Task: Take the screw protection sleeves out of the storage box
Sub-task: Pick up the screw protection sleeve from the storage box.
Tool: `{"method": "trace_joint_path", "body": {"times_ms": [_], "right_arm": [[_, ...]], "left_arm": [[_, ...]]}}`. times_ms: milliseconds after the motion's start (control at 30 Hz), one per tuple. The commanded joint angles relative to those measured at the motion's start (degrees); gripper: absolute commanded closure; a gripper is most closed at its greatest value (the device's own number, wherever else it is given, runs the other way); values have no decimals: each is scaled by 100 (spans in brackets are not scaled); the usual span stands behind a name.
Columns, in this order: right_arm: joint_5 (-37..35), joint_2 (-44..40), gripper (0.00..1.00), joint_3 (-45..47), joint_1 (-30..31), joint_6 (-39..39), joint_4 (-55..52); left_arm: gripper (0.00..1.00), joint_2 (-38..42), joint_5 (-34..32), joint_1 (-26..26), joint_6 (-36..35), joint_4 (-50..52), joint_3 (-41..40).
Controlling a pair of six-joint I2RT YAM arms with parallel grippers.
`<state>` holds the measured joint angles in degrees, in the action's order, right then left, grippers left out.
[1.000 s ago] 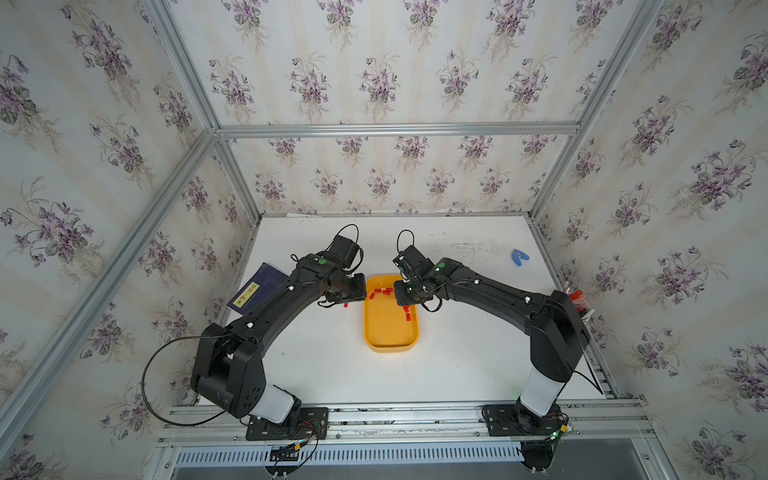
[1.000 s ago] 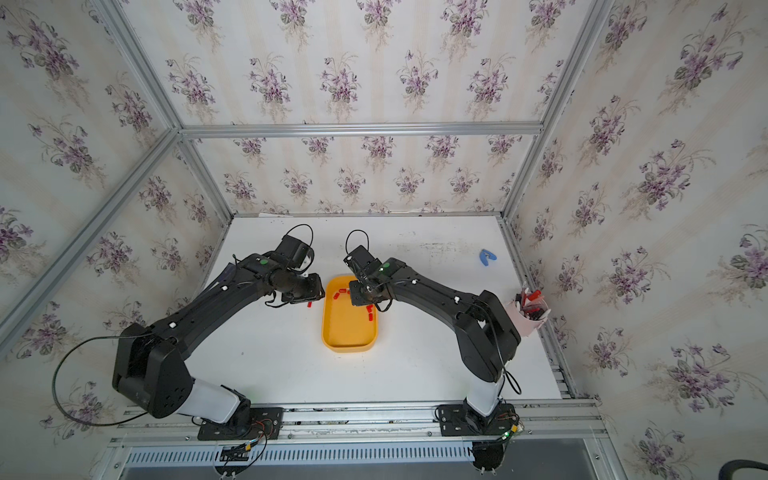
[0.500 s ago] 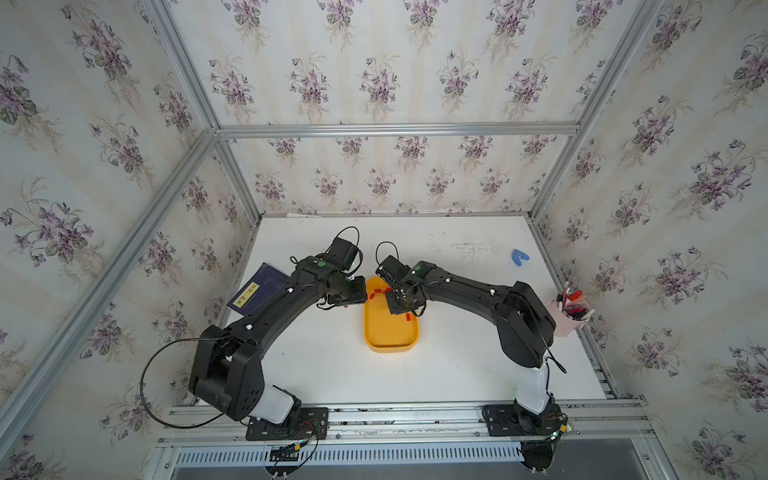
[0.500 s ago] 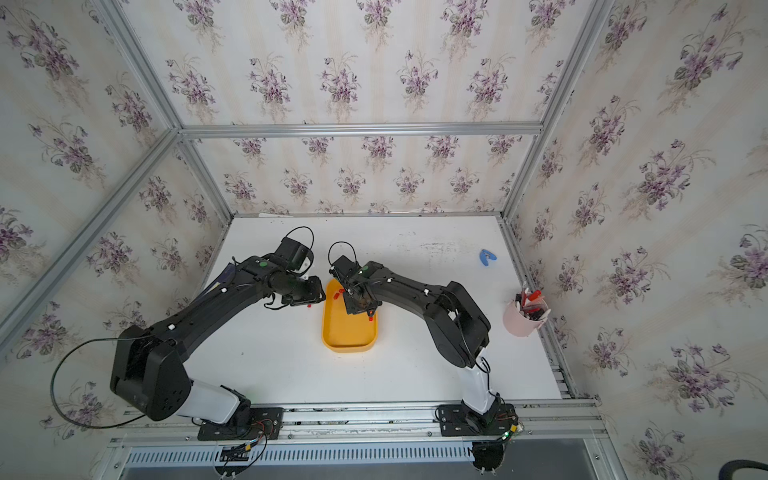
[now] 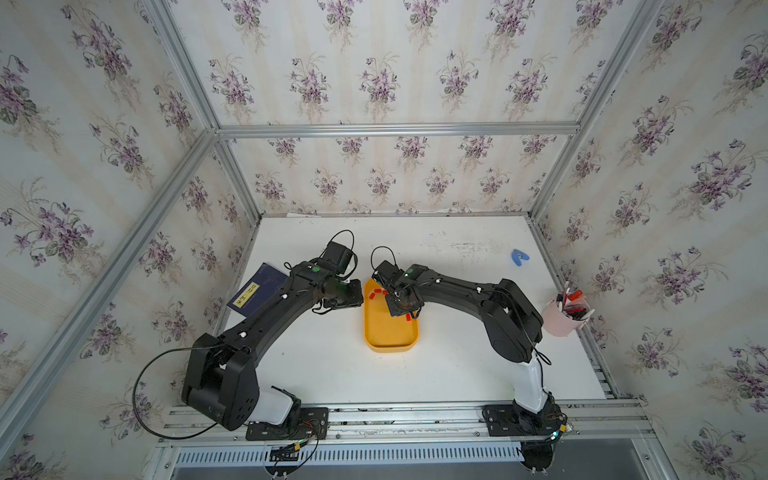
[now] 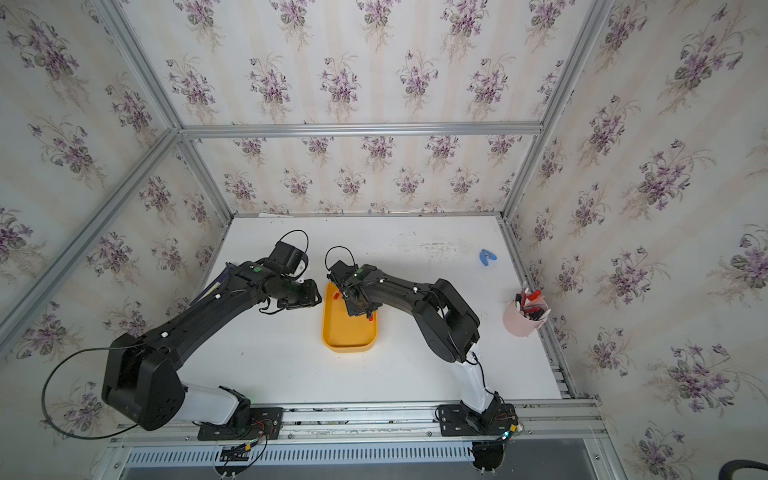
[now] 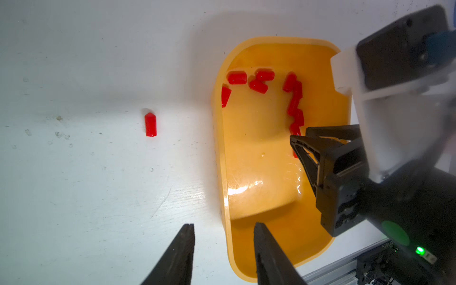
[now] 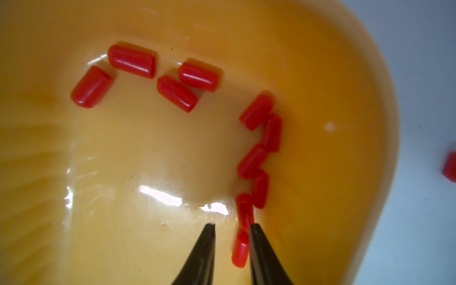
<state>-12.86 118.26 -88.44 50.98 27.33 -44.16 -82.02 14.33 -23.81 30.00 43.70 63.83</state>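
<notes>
The yellow-orange storage box (image 5: 390, 336) (image 6: 347, 336) lies mid-table. Several red screw protection sleeves (image 8: 132, 60) (image 7: 237, 77) lie in its far end, some in a chain along one wall. My right gripper (image 8: 232, 225) (image 5: 405, 311) is down inside the box, jaws a little apart. One sleeve (image 8: 240, 249) lies between them against one finger, with a gap to the other. My left gripper (image 7: 223, 224) (image 5: 353, 297) is open and straddles the box's left rim (image 7: 225, 222) without touching it. One sleeve (image 7: 150, 124) (image 8: 450, 166) lies on the table outside the box.
A dark navy booklet (image 5: 259, 291) lies under my left forearm at the table's left edge. A small blue item (image 5: 518, 257) sits at the back right. A pink cup (image 5: 567, 318) of pens stands by the right wall.
My right gripper has moved down inside the box among the sleeves. The left arm has hardly moved.
</notes>
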Motion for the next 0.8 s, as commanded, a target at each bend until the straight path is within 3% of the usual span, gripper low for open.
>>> {"method": "trace_joint_path", "body": {"times_ms": [0, 767], "right_arm": [[-197, 45, 71, -8, 0, -40, -127], [-727, 293, 74, -124, -3, 26, -440]], "left_arm": [[55, 46, 35, 21, 8, -91, -56], [56, 43, 95, 114, -11, -158, -169]]}}
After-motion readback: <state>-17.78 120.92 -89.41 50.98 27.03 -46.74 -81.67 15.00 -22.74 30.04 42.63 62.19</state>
